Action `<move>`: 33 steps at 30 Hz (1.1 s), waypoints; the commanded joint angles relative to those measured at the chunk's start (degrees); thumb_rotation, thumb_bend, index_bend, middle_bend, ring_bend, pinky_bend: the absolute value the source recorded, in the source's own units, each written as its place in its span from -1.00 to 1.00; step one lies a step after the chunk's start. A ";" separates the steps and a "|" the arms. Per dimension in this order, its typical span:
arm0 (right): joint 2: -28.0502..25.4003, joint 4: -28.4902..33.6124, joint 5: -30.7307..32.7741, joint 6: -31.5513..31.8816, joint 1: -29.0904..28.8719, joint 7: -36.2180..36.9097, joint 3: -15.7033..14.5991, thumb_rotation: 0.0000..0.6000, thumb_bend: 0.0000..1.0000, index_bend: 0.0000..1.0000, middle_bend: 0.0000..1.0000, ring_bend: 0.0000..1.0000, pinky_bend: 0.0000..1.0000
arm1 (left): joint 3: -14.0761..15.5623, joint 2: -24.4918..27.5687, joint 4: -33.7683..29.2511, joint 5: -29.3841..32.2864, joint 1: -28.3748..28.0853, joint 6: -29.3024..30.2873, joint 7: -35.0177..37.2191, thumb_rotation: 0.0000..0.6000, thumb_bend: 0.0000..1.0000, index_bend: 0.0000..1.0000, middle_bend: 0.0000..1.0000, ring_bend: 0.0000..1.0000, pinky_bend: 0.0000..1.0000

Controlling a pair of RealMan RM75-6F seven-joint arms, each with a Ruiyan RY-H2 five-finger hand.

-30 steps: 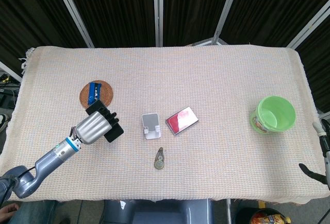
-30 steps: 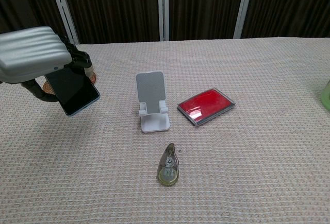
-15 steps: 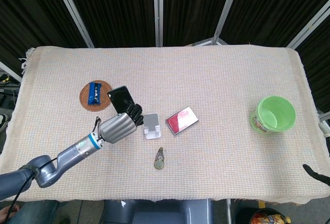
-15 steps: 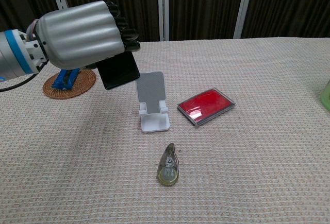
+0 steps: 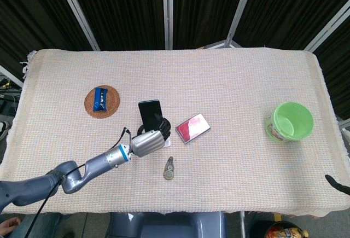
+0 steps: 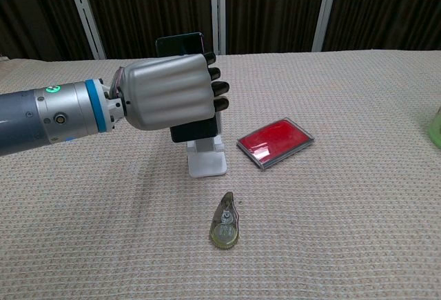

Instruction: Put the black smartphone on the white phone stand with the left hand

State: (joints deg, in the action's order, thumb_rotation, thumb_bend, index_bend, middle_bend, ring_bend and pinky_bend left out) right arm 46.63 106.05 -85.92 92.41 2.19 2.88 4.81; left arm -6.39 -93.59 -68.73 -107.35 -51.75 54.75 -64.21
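Note:
My left hand (image 5: pixel 149 141) (image 6: pixel 169 92) grips the black smartphone (image 5: pixel 150 112) (image 6: pixel 180 43) upright, directly over the white phone stand (image 6: pixel 206 160). The hand covers most of the stand in both views; only the stand's base and lip show below the phone's lower edge in the chest view. Whether the phone rests on the stand's lip I cannot tell. In the head view, a dark tip (image 5: pixel 339 184) at the right bottom edge is all that shows of the right arm; it is a finger of the right hand.
A red flat case (image 5: pixel 192 128) (image 6: pixel 275 141) lies just right of the stand. A small tape dispenser (image 5: pixel 169 169) (image 6: pixel 225 221) lies in front of it. A woven coaster with a blue item (image 5: pixel 101 100) sits at the left. A green bucket (image 5: pixel 290 121) stands far right.
The left hand has carried the phone rightward from the table's left side to over the stand, turning the phone upright. The stand is now mostly hidden behind hand and phone.

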 commanded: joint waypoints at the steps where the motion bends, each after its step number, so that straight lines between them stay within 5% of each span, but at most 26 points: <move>1: -0.08 -0.12 0.14 -0.08 -0.01 0.30 0.05 1.00 -1.00 -1.00 -1.00 -1.00 -1.00 | -0.56 -1.06 -0.17 1.46 -0.29 -1.24 -2.08 1.00 -0.97 0.04 -0.25 -0.18 -0.18; 25: -0.49 -0.42 0.26 -0.03 0.11 1.68 0.13 1.00 -1.00 -1.00 -1.00 -1.00 -1.00 | 0.25 -3.90 0.19 5.18 -1.25 -3.66 -8.67 1.00 -0.97 0.01 -0.27 -0.18 -0.18; 28: -0.54 -0.45 0.22 0.03 0.16 1.80 0.11 1.00 -1.00 -1.00 -1.00 -1.00 -1.00 | 0.55 -4.04 0.40 4.97 -1.34 -3.35 -8.83 1.00 -1.00 -0.26 -0.50 -0.32 -0.25; 30: -0.62 -0.45 0.30 0.03 0.20 1.95 0.11 1.00 -1.00 -1.00 -1.00 -1.00 -1.00 | 0.67 -4.08 0.55 5.06 -1.24 -3.02 -8.84 1.00 -1.00 -0.58 -0.81 -0.60 -0.37; 33: -0.70 -0.40 0.29 0.09 0.25 1.99 0.10 1.00 -1.00 -1.00 -1.00 -1.00 -1.00 | 0.77 -4.04 0.42 5.39 -1.10 -2.83 -9.29 1.00 -1.00 -0.85 -1.00 -0.85 -0.52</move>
State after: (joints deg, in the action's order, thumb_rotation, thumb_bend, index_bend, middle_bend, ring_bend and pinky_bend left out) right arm 45.94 105.65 -85.63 92.51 2.44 4.87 4.91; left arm -5.64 -97.64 -68.28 -102.00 -52.87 51.91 -73.46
